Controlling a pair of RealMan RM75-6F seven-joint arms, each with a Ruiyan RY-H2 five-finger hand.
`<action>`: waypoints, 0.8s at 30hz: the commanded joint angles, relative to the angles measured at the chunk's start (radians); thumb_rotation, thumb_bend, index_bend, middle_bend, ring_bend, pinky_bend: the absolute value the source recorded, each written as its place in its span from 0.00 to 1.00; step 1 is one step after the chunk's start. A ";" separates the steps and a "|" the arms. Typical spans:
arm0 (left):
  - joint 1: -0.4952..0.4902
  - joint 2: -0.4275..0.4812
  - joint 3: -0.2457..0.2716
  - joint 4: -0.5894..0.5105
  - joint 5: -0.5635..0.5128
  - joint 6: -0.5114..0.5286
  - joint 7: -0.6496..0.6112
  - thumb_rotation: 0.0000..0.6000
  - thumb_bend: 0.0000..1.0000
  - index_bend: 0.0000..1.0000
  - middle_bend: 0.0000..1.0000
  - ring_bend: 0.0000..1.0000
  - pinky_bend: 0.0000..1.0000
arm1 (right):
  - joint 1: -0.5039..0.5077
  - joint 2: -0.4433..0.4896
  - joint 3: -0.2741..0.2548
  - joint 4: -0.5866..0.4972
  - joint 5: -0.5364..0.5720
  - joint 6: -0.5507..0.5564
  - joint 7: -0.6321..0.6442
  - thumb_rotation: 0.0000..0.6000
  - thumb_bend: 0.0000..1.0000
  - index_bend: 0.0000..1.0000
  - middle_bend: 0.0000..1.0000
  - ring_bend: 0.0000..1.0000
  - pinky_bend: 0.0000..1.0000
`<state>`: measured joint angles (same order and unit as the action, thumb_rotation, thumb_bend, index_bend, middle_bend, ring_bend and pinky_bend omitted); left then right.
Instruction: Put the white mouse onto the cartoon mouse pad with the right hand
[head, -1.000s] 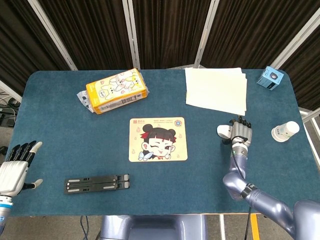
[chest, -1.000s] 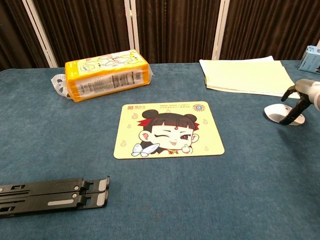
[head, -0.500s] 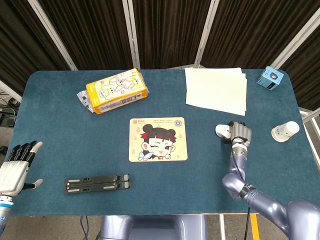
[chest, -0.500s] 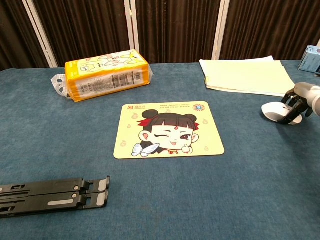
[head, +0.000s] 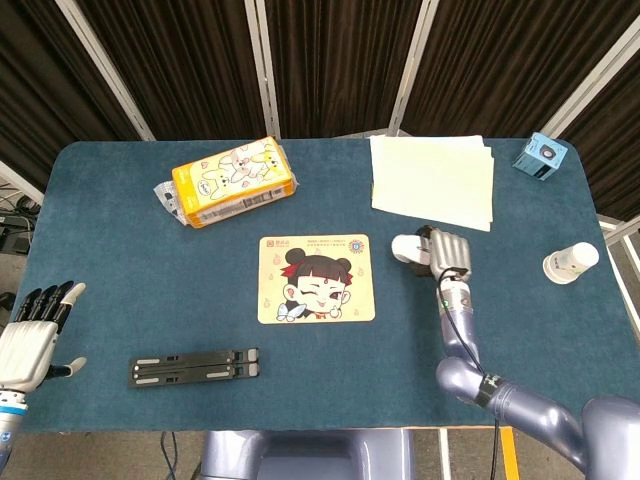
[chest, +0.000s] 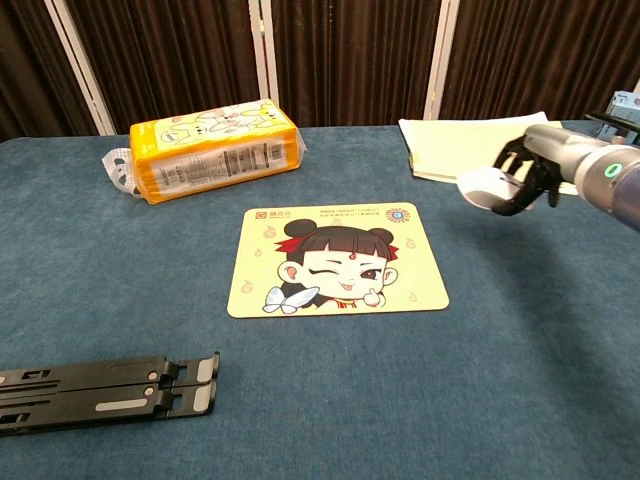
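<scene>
Between the cartoon mouse pad and the stack of pale paper sheets, your right hand holds the white mouse with the fingers wrapped over its top. From the chest camera the mouse seems lifted clear of the blue table, because a shadow lies below it on the cloth, and the hand clamps it from behind. So the step in hand is the carry: the mouse is gripped and in the air, just beside the right edge of the pad, but not yet over it. For the next move I judge that you need to bring the hand further toward your left until the mouse is above the girl's face on the pad, then lower it gently and spread the fingers only when it sits flat. Your left hand rests at the near left corner of the table, fingers apart and holding nothing, well away from the black folding stand.
</scene>
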<state>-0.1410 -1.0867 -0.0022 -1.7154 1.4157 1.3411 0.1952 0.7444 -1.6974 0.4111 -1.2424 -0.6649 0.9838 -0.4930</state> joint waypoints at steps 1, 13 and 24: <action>0.000 0.001 0.001 0.000 0.002 0.000 -0.003 1.00 0.01 0.00 0.00 0.00 0.00 | 0.027 0.014 -0.027 -0.035 -0.086 -0.047 0.047 1.00 0.32 0.60 0.52 0.37 0.60; -0.002 0.013 0.002 -0.004 -0.008 -0.017 -0.041 1.00 0.01 0.00 0.00 0.00 0.00 | 0.144 -0.025 -0.143 0.111 -0.506 -0.137 0.220 1.00 0.31 0.61 0.52 0.37 0.59; -0.007 0.022 0.000 -0.019 -0.034 -0.036 -0.043 1.00 0.01 0.00 0.00 0.00 0.00 | 0.215 -0.074 -0.236 0.279 -0.755 -0.125 0.425 1.00 0.29 0.61 0.52 0.37 0.55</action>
<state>-0.1479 -1.0648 -0.0022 -1.7350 1.3809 1.3047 0.1521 0.9396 -1.7552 0.1991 -0.9977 -1.3827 0.8530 -0.0985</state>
